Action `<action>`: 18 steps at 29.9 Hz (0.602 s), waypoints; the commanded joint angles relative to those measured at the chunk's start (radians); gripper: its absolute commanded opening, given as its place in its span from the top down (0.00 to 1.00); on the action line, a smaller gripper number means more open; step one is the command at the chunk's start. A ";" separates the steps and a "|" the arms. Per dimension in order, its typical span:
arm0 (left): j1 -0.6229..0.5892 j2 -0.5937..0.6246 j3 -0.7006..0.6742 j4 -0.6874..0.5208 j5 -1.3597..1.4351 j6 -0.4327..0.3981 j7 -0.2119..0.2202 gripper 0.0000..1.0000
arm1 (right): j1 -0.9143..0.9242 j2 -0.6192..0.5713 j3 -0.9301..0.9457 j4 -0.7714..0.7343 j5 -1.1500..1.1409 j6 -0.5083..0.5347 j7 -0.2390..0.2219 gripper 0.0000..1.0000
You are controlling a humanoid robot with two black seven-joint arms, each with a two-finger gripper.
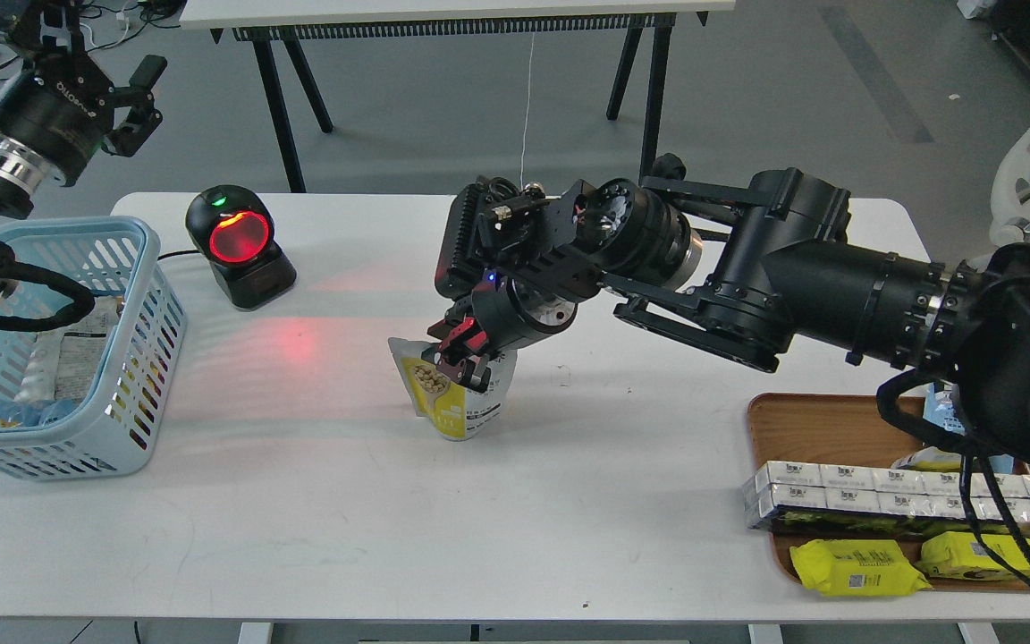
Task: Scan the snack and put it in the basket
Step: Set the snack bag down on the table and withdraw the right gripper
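Red-lit scanner (239,243), wooden tray (814,427)

Glossy foil snack pouch (454,398) is gleaming on the matt white table (390,501); slotted plastic basket (135,349), wooden tray (828,429).

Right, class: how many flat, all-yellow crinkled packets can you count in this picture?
2, both at the near edge of the wooden tray: the left yellow packet, and the right yellow packet beside it. Others may be hidden behind the arm or in the basket.
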State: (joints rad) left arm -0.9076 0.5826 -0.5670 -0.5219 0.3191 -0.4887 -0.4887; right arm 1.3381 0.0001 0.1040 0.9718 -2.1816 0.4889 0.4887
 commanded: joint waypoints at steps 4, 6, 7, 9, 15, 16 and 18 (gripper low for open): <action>0.003 -0.012 -0.002 0.066 0.000 0.000 0.000 0.00 | 0.021 0.000 0.061 -0.010 0.000 0.000 0.000 0.06; -0.004 -0.035 -0.002 0.085 0.001 0.000 0.000 0.00 | 0.039 0.000 0.123 -0.059 0.003 0.000 0.000 0.06; -0.007 -0.040 -0.002 0.091 0.000 0.000 0.000 0.00 | 0.050 0.000 0.172 -0.105 0.041 0.000 0.000 0.05; -0.008 -0.040 -0.002 0.091 0.001 0.000 0.000 0.00 | 0.070 0.000 0.287 -0.200 0.121 0.000 0.000 0.04; -0.016 -0.043 -0.005 0.083 -0.002 0.000 0.000 0.00 | 0.076 0.000 0.545 -0.392 0.397 0.000 0.000 0.03; -0.019 -0.043 -0.010 0.083 -0.008 0.000 0.000 0.00 | 0.072 -0.002 0.565 -0.410 0.454 0.000 0.000 0.03; -0.019 -0.044 -0.039 0.082 -0.038 0.000 0.000 0.00 | 0.066 -0.032 0.573 -0.453 0.595 0.000 0.000 0.03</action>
State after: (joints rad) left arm -0.9244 0.5392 -0.5765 -0.4386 0.3131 -0.4889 -0.4887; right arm 1.4130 -0.0040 0.6435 0.5797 -1.7663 0.4888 0.4885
